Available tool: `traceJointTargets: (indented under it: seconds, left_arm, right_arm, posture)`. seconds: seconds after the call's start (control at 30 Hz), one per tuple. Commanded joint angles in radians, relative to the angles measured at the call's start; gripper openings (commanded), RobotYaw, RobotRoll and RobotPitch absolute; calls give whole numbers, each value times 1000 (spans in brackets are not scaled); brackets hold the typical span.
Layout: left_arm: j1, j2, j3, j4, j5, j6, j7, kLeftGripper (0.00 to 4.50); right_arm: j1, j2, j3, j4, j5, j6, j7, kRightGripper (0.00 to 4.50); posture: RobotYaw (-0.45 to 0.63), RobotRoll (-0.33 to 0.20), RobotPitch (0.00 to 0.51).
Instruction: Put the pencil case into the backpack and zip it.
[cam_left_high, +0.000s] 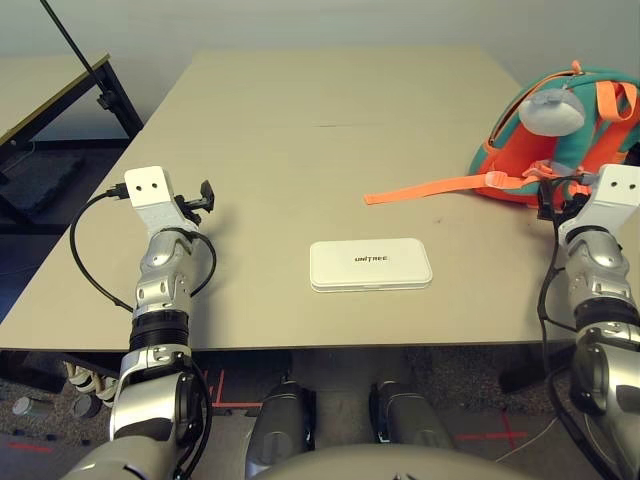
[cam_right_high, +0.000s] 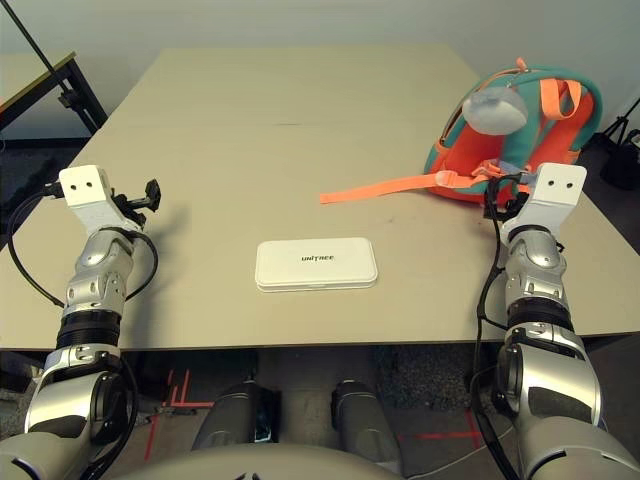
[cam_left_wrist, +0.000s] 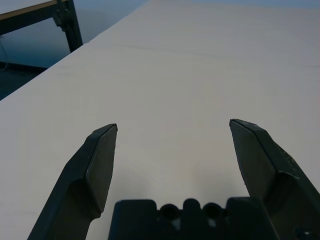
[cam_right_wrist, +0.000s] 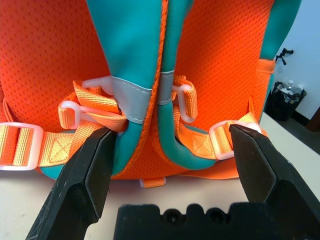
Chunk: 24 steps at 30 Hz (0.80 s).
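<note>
White pencil case (cam_left_high: 370, 265), lettered "UNITREE", flat on the table (cam_left_high: 300, 130) between the grippers; left gripper (cam_left_wrist: 173, 122) and right gripper (cam_right_wrist: 182, 127), fingers apart; orange strap (cam_left_high: 425, 190) extending from backpack (cam_left_high: 530, 140) behind it.

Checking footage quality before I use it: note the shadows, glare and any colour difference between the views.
Left eye view: soft shadow beside the left gripper, no harsh glare on the case. Left wrist view: dim, bluish cast, faint shadows on the table. Right wrist view: warmer, vivid orange on the backpack.
</note>
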Motion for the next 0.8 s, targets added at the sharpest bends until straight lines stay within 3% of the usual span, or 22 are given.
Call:
traceJointTargets:
  seconds: [0.03,0.27,0.5,0.63,0.8]
  left_arm:
    - [20,4,4,-26,5,13,4,4500]
    - [-5,45,3,14,-27,30,-103,4500]
    - [1,142,-13,-1,-108,80,-395,4500]
    - [3,179,-32,6,-119,101,-525,4500]
    - [-27,213,-95,-25,-169,224,-730,4500]
  right_arm:
    - [-5,-7,-5,19,3,-14,2,4489]
    - [91,-16,-19,-111,32,11,45,4489]
    - [387,-71,-24,-611,162,239,249,4489]
    - [468,-103,-8,-782,184,350,301,4489]
    - [572,-212,49,-988,236,500,505,4489]
  posture:
    - [-54,0,43]
    - [-63,0,30]
    - [-140,0,27]
    - [-163,0,38]
    - [-179,0,36]
